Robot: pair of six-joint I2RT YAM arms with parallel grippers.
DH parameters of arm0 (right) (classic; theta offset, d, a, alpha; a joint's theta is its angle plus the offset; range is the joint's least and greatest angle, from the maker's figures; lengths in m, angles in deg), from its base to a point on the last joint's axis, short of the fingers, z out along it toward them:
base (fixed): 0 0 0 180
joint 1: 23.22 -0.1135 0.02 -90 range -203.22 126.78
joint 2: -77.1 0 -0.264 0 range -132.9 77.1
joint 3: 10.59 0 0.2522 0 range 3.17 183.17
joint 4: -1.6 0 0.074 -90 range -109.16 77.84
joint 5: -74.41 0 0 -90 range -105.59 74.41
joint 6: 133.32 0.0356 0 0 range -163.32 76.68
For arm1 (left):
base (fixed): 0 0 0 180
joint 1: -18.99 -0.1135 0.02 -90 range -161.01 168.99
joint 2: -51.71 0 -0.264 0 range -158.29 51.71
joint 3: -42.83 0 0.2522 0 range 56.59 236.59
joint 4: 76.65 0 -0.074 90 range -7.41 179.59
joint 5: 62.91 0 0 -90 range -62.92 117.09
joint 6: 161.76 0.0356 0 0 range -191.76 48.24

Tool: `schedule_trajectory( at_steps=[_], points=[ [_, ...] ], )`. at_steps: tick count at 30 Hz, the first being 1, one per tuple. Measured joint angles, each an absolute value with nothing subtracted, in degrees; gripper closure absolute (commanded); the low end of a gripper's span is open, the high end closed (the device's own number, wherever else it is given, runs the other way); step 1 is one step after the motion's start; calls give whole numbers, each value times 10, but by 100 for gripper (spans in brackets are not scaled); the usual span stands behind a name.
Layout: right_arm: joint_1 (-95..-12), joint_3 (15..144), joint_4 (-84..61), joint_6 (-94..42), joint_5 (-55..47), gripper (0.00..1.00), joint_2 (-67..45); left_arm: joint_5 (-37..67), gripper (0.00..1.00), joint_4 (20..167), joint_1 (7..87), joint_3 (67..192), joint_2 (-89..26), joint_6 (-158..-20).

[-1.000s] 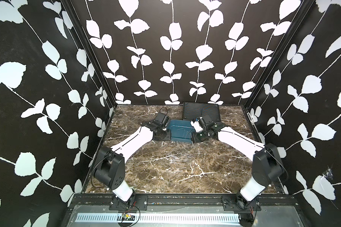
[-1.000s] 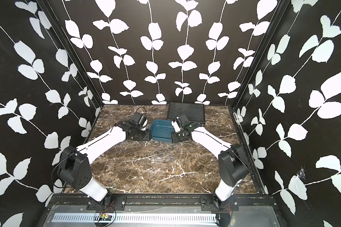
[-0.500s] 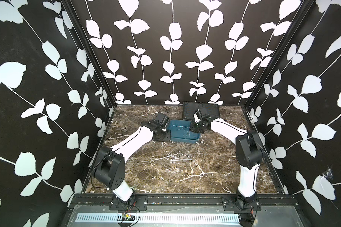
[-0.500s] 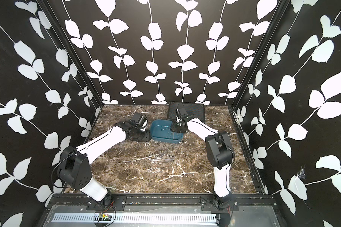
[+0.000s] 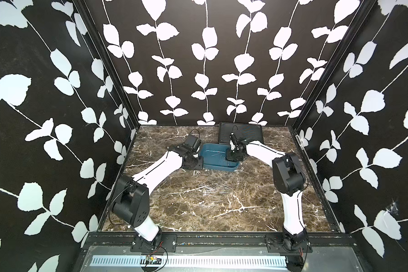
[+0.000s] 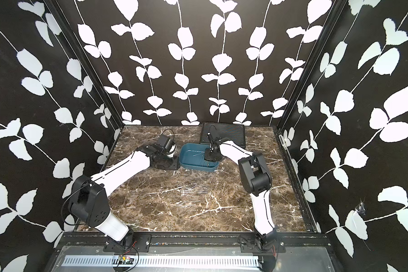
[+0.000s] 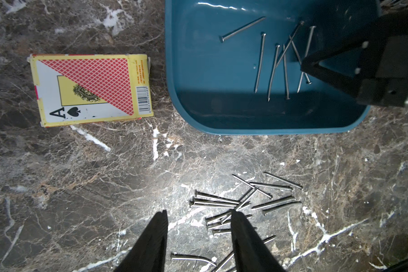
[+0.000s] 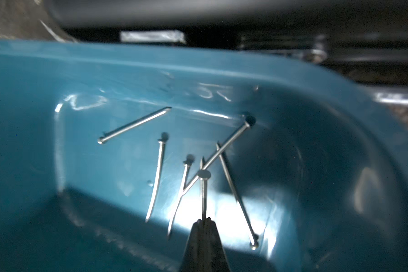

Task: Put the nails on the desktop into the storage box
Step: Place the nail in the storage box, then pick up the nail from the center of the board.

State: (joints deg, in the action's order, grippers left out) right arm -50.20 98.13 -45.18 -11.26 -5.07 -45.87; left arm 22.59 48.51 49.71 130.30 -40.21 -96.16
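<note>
The teal storage box [image 5: 212, 153] [image 6: 191, 154] sits at the back middle of the brown marble desktop [image 5: 174, 212]. Several nails [image 7: 276, 66] [image 8: 158, 174] lie inside it. My right gripper [image 8: 204, 220] [image 5: 231, 156] hangs over the box's right end, shut on one nail [image 8: 203, 190] that sticks out head first. A loose pile of nails [image 5: 213, 188] [image 6: 193, 188] [image 7: 233, 205] lies on the desktop in front of the box. My left gripper [image 7: 199, 214] is open above that pile and holds nothing. A bent nail [image 7: 191, 257] shows between its fingers.
A black ribbed case [image 5: 245, 134] [image 6: 226, 134] lies against the back wall behind the box. A playing-card box [image 7: 90, 87] rests on the marble beside the box's left end, hidden under my left arm in both top views. Patterned walls close three sides.
My right arm folded back with its elbow raised, and its gripper moved from the box's right edge to over the box's inside. The left arm has not moved.
</note>
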Motion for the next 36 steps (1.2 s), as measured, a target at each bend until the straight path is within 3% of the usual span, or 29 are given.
schedule_trajectory(
  at_steps=[4, 8, 10, 16, 20, 29, 36],
  points=[
    [-502, 985, -467, -133, -62, 94, -463, 224, 54, 485, 497, 1305, -402, -961],
    [-502, 985, -475, -152, -70, 72, -463, 220, 54, 485, 497, 1305, -402, -961],
    [-502, 986, -476, -161, -73, 66, -463, 219, 54, 485, 497, 1305, -402, -959],
    [-502, 985, -474, -188, -71, 64, -448, 212, 54, 485, 498, 1279, -398, -950],
    [-502, 958, -450, -213, -55, 62, -381, 212, 55, 477, 517, 1239, -373, -942],
    [-502, 842, -411, -266, -12, 61, -211, 227, 61, 464, 667, 1204, -344, -943],
    [-502, 748, -411, -284, -1, 60, -170, 231, 64, 465, 749, 1173, -344, -978]
  ],
)
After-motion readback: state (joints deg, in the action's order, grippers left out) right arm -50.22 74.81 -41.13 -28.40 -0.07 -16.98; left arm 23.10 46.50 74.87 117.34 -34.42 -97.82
